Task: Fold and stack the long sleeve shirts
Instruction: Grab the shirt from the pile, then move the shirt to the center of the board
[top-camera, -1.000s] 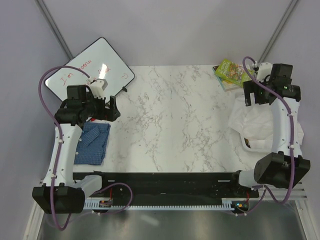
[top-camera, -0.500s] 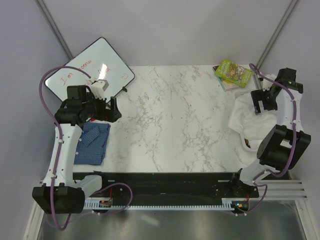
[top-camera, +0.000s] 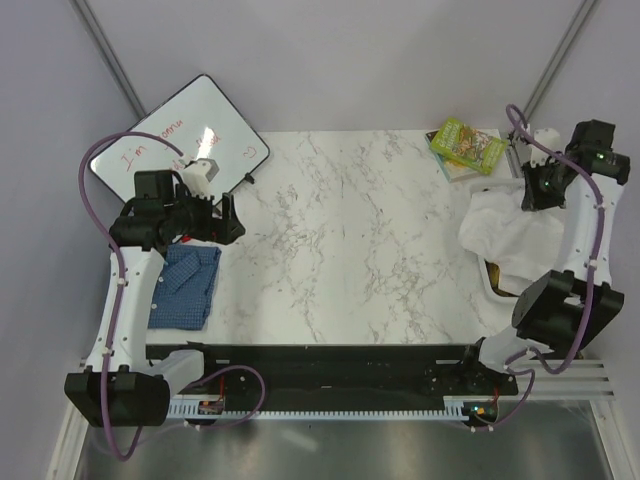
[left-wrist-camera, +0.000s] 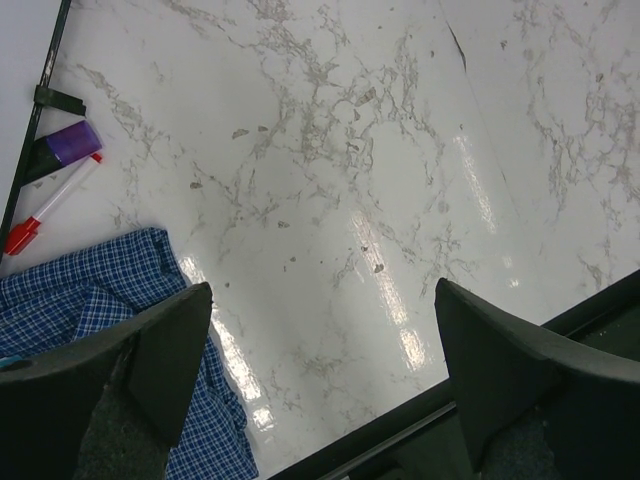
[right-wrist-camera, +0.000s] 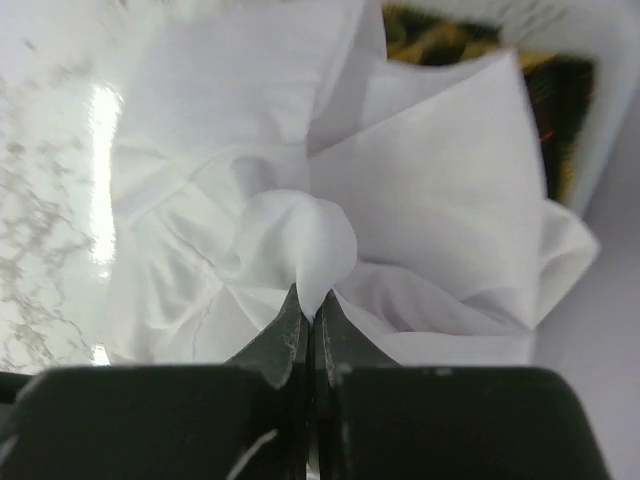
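The white long sleeve shirt (top-camera: 515, 235) lies crumpled at the table's right edge, partly over a container. My right gripper (top-camera: 541, 192) is shut on a pinched fold of that white shirt (right-wrist-camera: 310, 240), the cloth bulging up between the closed fingertips (right-wrist-camera: 292, 335). The blue checked long sleeve shirt (top-camera: 187, 287) lies folded at the left edge, and its corner shows in the left wrist view (left-wrist-camera: 90, 300). My left gripper (top-camera: 226, 216) hovers just beyond the blue shirt's far end, open, with only bare marble between its fingers (left-wrist-camera: 165, 355).
A whiteboard (top-camera: 190, 135) leans at the far left with a red marker (left-wrist-camera: 45, 205) and purple eraser (left-wrist-camera: 68, 143) beside it. A green book (top-camera: 466, 146) lies at the far right corner. A white container with dark patterned contents (right-wrist-camera: 560, 100) sits under the white shirt.
The right arm swung outward to the table's right edge, came down on the white shirt, and its gripper went from open to shut on a fold. The left arm stayed still.
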